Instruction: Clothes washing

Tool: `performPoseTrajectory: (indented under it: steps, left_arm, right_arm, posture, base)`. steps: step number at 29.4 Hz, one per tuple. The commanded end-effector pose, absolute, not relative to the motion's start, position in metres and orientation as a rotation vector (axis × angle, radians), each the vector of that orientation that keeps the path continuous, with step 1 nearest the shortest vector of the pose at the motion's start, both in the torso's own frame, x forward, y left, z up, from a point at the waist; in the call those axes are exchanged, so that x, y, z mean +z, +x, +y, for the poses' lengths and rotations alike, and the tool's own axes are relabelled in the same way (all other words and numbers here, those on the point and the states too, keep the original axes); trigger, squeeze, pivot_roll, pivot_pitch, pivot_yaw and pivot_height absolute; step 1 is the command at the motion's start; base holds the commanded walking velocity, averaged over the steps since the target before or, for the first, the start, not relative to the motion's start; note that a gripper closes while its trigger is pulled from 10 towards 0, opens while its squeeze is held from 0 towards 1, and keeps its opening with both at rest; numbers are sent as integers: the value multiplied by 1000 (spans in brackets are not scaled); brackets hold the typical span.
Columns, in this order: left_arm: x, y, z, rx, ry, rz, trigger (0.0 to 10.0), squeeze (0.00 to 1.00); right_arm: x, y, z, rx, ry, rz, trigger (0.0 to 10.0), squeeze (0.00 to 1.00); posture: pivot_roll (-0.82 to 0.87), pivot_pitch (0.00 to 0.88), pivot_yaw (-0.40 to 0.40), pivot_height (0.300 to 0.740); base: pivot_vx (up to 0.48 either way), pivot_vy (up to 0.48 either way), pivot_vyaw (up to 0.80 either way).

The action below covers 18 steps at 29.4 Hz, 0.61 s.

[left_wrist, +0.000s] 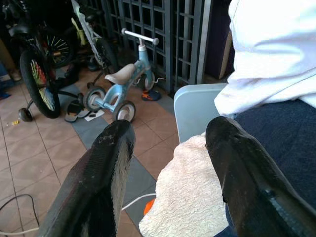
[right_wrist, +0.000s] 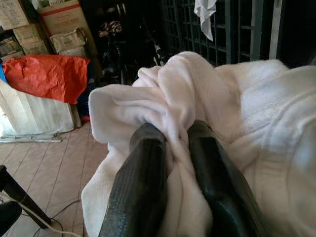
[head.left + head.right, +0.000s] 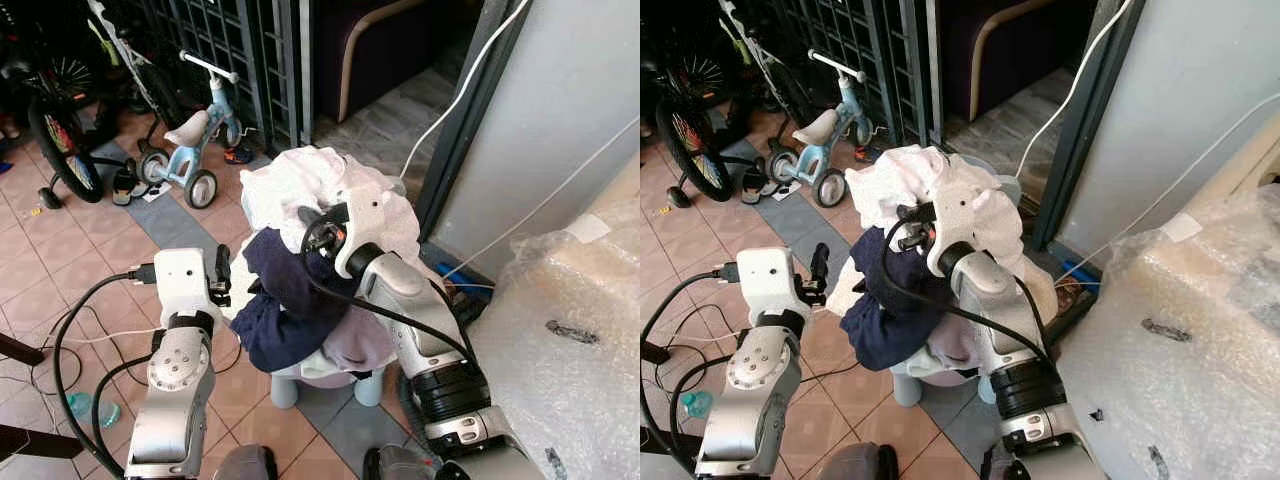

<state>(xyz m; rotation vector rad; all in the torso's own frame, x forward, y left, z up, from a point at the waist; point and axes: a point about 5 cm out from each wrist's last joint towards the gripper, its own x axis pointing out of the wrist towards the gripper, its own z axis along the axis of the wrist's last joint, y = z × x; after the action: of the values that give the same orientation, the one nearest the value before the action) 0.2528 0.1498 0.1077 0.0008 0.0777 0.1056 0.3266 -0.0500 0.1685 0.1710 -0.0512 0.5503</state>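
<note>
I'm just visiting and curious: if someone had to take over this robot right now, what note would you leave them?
Right claw: shut on a fold of the white towel atop the laundry pile.
Left claw: open, beside the pile, near the cream towel and navy garment; holding nothing.
The pile sits heaped on a small pale stool on the tiled floor.
Done: white towel gripped.
Left: lift it off, then collect the remaining clothes for washing. No washer can be made out here.

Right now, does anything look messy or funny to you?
Yes. The heap of clothes is piled far too high for the small pale plastic stool under it. A dark navy garment sags over the side, as if it might slide off. The right gripper pinches a white towel on top; the left gripper waits open beside it.
</note>
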Motion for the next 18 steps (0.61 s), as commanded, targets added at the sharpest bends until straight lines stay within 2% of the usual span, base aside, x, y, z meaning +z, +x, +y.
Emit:
performPoseTrajectory:
  steps: [1, 9, 13, 18]
  left_arm:
    - [107, 253, 152, 130, 12, 78, 10000, 0]
    - [105, 255, 155, 178, 34, 97, 10000, 0]
    - [105, 256, 154, 177, 37, 98, 10000, 0]
    - [105, 257, 153, 169, 38, 99, 10000, 0]
  right_arm:
    - [198, 329, -54, 532, 198, -180, 0, 0]
    - [237, 329, -98, 394, 211, -342, 0, 0]
    - [237, 328, -104, 378, 215, -348, 0, 0]
    - [233, 325, -106, 359, 203, -341, 0, 0]
  posture:
    - [26, 84, 11, 740]
    - [12, 89, 13, 740]
    - [4, 91, 17, 740]
    - [4, 91, 18, 740]
  base:
    - [0, 0, 0]
    - [0, 0, 0]
    - [0, 0, 0]
    - [-289, 0, 0]
